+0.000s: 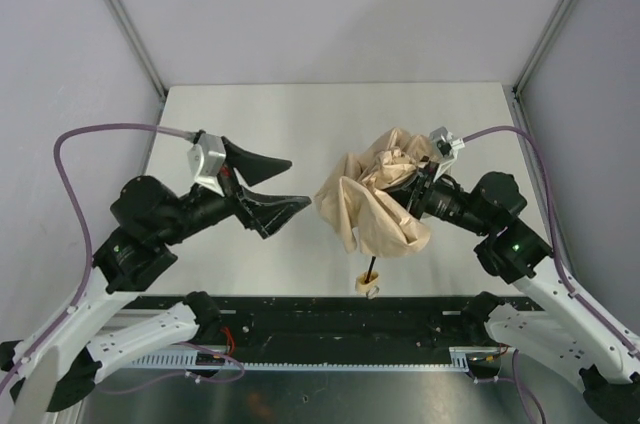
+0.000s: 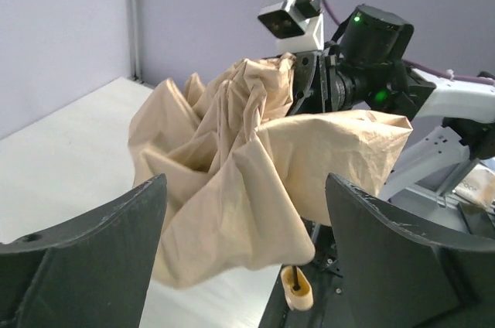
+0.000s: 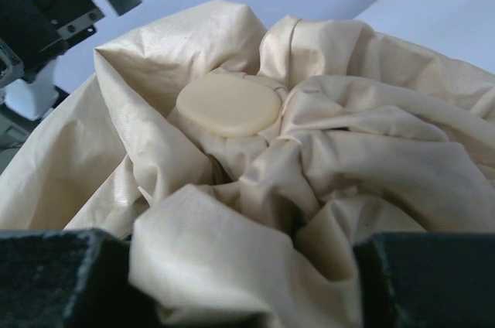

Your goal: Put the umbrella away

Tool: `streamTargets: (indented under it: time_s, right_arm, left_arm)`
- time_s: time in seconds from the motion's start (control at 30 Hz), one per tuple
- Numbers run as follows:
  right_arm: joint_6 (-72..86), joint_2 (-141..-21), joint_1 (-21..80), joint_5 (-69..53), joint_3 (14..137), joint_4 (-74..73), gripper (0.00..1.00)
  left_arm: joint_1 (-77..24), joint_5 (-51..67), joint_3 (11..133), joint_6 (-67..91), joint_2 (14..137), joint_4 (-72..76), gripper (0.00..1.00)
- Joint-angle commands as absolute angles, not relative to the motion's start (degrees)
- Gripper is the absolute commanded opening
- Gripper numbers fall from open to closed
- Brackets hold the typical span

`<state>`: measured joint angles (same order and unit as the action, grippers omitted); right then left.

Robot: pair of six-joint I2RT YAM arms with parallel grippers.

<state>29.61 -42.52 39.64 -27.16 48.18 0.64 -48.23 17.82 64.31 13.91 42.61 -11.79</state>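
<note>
We find the umbrella (image 1: 375, 206) right of bench (image 1: 250, 114) centre, toward the near edge. The right gripper (image 3: 246, 281) appears clamped in its cloth (image 3: 348, 158), fingertips hidden; the left gripper (image 1: 298, 182) gapes empty. Light, limp, slippery cloth: we would grasp the stiff handle (image 1: 367, 285).

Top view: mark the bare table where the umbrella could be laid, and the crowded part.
Bare: the far strip of the table along the back wall, and the near-left patch between the left gripper and the hanging handle. Crowded: right of centre, where the right gripper holds the bunched umbrella; a narrow gap separates it from the left gripper.
</note>
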Motion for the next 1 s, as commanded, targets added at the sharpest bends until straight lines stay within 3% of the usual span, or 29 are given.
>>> streamTargets:
  time_s: [0.0, 0.1, 0.3, 0.53, 0.77, 0.8, 0.9, 0.97]
  right_arm:
    - [24.73, -42.77, 36.72, -27.72, 52.47, 1.01, 0.00]
    - [25.64, -43.66, 32.42, -35.29, 52.98, 2.09, 0.00]
    - [40.75, -47.51, 22.13, -55.65, 53.08, 13.11, 0.00]
    - [48.20, -48.41, 20.46, -58.86, 53.12, 18.14, 0.00]
    - [50.00, -48.07, 20.47, -58.45, 53.17, 19.07, 0.00]
    - [49.43, -48.03, 20.47, -58.32, 53.17, 18.32, 0.00]
    - [44.82, -47.53, 20.20, -57.60, 53.17, 13.73, 0.00]
    - [38.74, -47.15, 19.31, -56.13, 53.81, 7.19, 0.00]
  left_arm:
    - [-47.95, 11.28, 62.87, 13.42, 41.64, -17.45, 0.81]
    - [-47.97, 15.33, 59.60, 11.70, 40.57, -17.55, 0.73]
    - [-47.98, 17.89, 52.34, 12.02, 39.15, -16.36, 0.93]
    - [-47.98, 11.99, 46.30, 23.30, 42.40, -13.70, 0.98]
    - [-47.91, 16.70, 45.15, 26.39, 47.88, -2.11, 0.98]
    - [-47.91, 18.67, 46.04, 26.25, 48.86, 0.09, 0.94]
    - [-47.81, 23.89, 49.88, 22.34, 50.34, 2.10, 0.52]
    - [-47.46, 23.79, 51.36, 17.28, 49.41, -0.46, 0.32]
